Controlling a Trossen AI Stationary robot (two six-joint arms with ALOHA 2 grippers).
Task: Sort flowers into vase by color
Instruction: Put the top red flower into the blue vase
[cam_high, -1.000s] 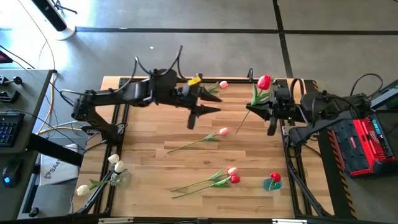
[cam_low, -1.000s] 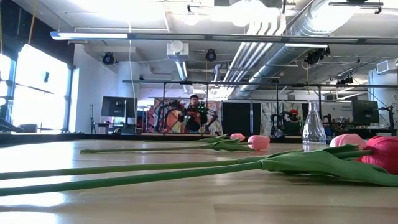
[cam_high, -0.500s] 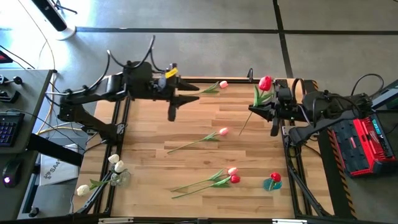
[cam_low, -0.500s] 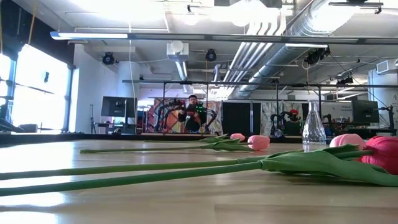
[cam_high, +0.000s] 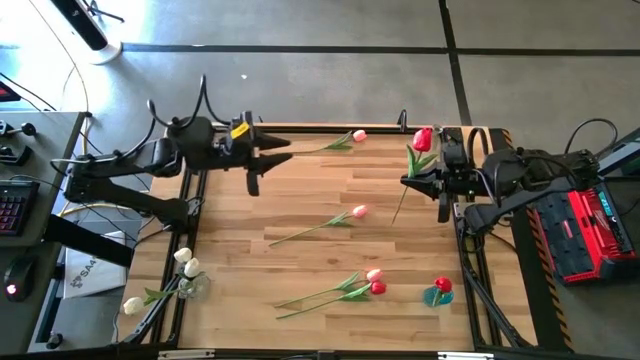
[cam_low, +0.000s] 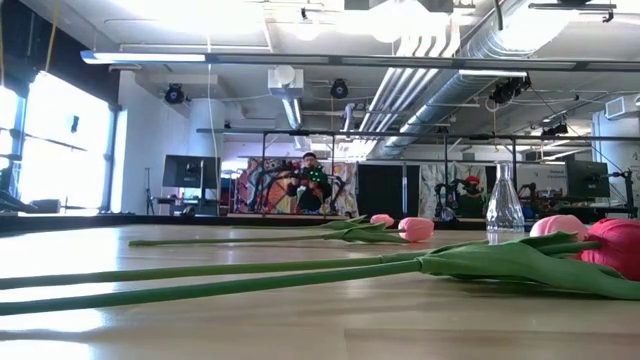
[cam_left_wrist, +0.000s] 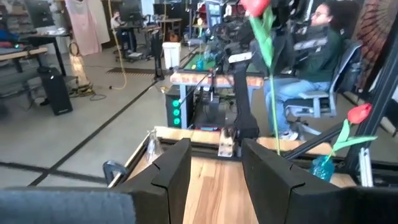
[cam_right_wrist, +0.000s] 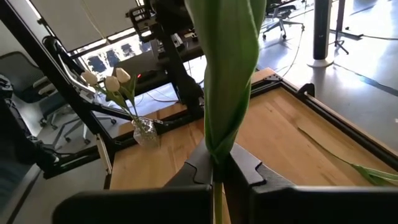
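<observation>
No legible text (anywhere visible)

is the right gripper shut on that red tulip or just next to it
Shut on it. In the right wrist view the right gripper pinches the red tulip's stem, and the flower hangs clear above the table.

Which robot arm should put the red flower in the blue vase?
The right arm, probably. Its gripper is already shut on the red flower, and the blue vase with another red flower stands on its side of the table. The left gripper is empty, far across by the other edge.
</observation>
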